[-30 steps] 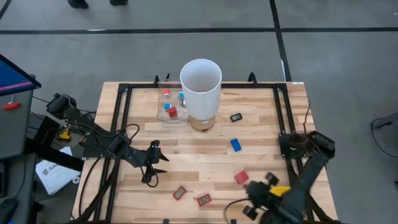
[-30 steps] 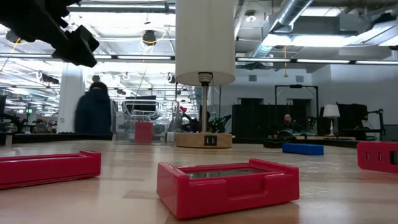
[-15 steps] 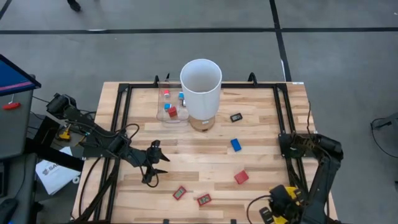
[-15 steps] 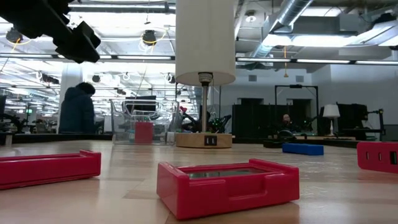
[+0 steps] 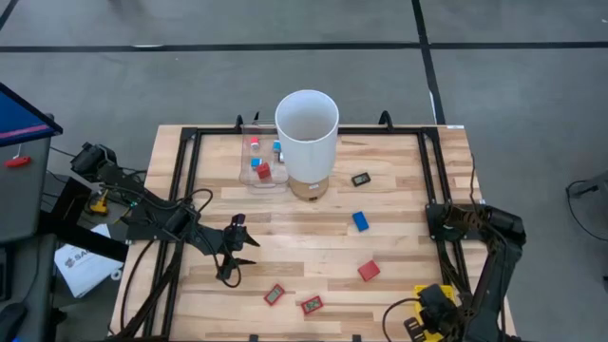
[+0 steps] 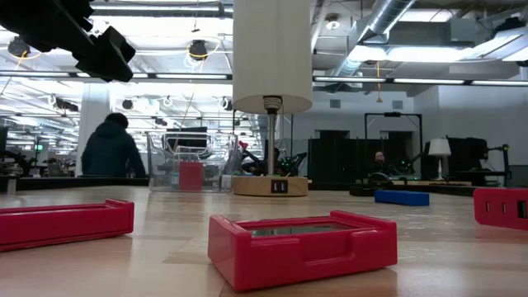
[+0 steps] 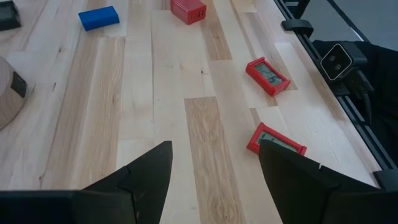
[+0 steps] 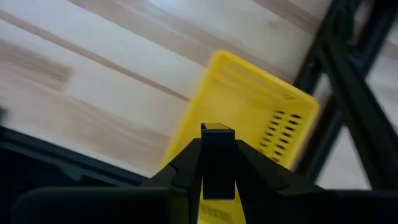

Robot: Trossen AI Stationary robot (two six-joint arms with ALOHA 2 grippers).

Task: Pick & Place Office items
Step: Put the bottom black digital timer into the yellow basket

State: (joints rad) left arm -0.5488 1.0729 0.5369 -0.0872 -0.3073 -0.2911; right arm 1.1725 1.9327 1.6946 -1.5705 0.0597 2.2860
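My right gripper point(image 8: 217, 163) pinches a small black block point(image 8: 217, 155) over the yellow mesh basket point(image 8: 249, 118); next: drop it; left gripper point(image 7: 214, 165) hovers wide

White cylinder point(image 5: 306, 133) at the table's back edge

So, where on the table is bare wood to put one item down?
Bare wood lies between the left gripper and the blue block, and along the far right edge past the black piece. It is crowded at the near edge around two flat red pieces.
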